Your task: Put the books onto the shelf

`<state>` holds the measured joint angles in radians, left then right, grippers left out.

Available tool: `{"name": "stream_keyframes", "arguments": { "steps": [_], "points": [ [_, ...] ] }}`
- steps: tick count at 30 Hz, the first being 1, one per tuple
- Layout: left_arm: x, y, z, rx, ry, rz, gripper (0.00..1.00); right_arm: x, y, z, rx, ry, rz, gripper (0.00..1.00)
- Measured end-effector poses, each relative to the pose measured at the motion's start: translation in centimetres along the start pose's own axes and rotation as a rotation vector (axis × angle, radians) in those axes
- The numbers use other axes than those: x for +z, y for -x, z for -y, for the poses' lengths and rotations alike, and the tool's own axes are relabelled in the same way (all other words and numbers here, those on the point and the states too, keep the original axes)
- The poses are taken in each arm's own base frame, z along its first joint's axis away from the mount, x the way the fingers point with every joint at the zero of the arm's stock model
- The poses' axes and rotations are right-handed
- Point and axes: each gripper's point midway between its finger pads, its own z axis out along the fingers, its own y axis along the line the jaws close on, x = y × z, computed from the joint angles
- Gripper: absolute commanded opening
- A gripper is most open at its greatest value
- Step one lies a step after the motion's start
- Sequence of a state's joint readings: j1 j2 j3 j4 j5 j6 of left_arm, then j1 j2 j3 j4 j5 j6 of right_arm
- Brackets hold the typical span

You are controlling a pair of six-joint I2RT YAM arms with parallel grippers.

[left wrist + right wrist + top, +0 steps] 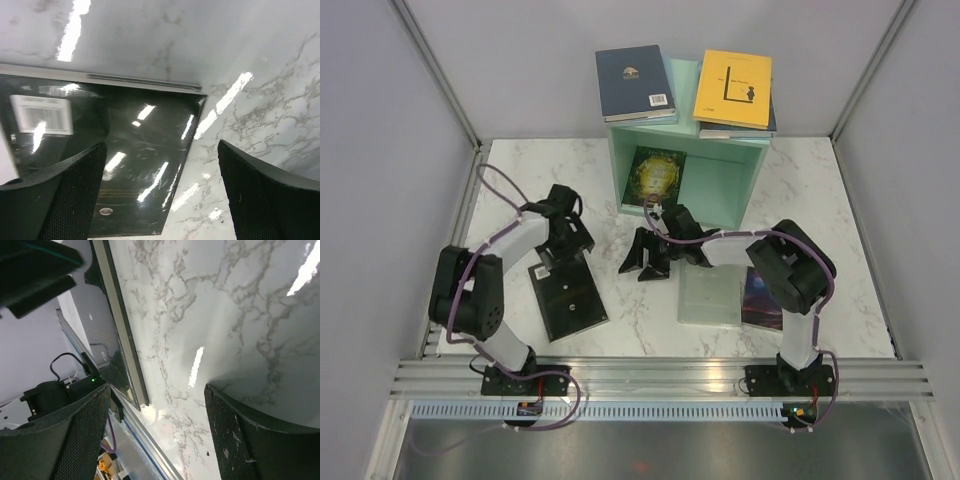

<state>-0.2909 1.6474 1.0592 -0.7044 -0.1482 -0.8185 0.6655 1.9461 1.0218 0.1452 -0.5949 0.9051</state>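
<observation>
Left gripper (160, 200) spread wide above glossy black paperback (125, 165) near bench's (820, 200) left edge — right gripper (647, 262) also wide, empty, before mint-green wooden shelf (720, 185).

Barcode label (42, 114) on black book (150, 150), barcode (660, 100) on navy book (632, 80); nothing legible.

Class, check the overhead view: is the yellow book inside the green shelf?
No, the yellow book lies up on top of the shelf, stacked on a second book.
</observation>
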Motion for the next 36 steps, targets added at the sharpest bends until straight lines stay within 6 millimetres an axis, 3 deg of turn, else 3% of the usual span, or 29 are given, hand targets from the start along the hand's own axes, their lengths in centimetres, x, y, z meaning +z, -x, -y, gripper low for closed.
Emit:
{"name": "stream_keyframes", "arguments": {
  "steps": [2, 5, 8, 11, 19, 23, 27, 36],
  "points": [
    [-1.0, 1.0, -1.2, -0.073, -0.039, 0.006, 0.93, -0.4, -0.1, 0.3, -0.008, -0.027, 0.001, 0.8],
    [-2.9, 5.2, -6.2, -0.262, -0.066, 0.075, 0.93, -0.9, -0.3, 0.6, -0.013, -0.056, 0.0, 0.8],
    [-3.7, 8.0, -10.7, -0.367, -0.036, 0.137, 0.93, -1.2, -0.4, 0.7, -0.013, -0.072, 0.001, 0.8],
    [-2.9, 7.6, -12.5, -0.361, 0.001, 0.113, 0.93, -1.3, -0.3, 0.7, -0.016, -0.077, 0.006, 0.8],
    [2.4, 3.4, -13.4, -0.332, 0.083, -0.093, 0.9, -1.2, -0.2, 0.8, -0.016, -0.079, 0.005, 0.8],
    [2.4, 3.2, -12.6, -0.307, 0.076, -0.091, 0.87, -1.0, -0.3, 0.9, -0.013, -0.076, -0.003, 0.8],
    [2.3, 2.5, -10.3, -0.27, 0.063, -0.076, 0.86, -0.9, -0.3, 0.7, -0.015, -0.065, -0.007, 0.8],
    [1.4, -2.9, -1.3, -0.152, -0.04, -0.112, 0.86, -0.8, -0.3, 0.7, -0.01, -0.045, 0.0, 0.8]
  ]
}}
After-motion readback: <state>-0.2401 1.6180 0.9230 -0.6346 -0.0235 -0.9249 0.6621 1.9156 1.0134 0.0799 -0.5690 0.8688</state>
